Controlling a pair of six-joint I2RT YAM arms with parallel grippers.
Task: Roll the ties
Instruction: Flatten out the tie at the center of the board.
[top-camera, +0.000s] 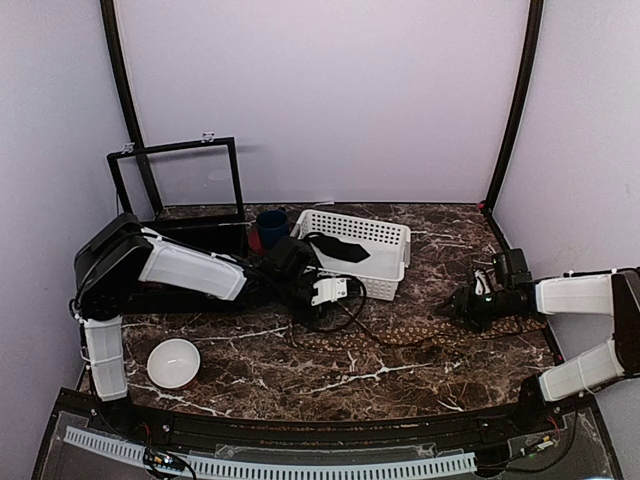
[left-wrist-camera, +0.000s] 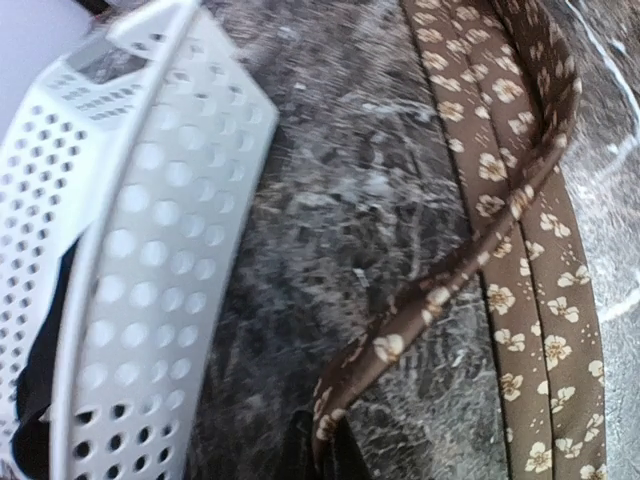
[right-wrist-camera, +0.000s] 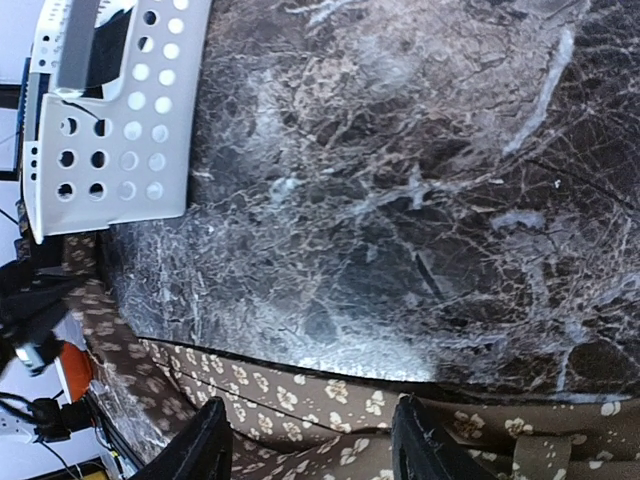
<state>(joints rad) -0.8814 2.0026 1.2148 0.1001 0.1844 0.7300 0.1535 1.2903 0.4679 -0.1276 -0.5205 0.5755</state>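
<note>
**A:** From above, where is the tie?

**B:** It is stretched flat across the table, between the left gripper and the right gripper. The white basket behind it holds a dark cloth. I can't see into the blue cup. The bowl shows only its white inside.

**A:** And the left wrist view?

**B:** The left gripper is clamped shut on a narrow, twisted strand of the tie, lifted off the rest. The bite looks thin. If it's only an edge, I'd expect it to slip out once rolling starts. A twist could also make a lopsided coil. The basket is just beside it, so a swing that way could knock it.

**A:** The right wrist view?

**B:** The right gripper has its fingers spread apart, holding nothing. The tie lies under and between them. While that end is free, a pull from the left would likely drag the whole tie instead of rolling it. The basket is well apart here, with something dark inside.
</note>
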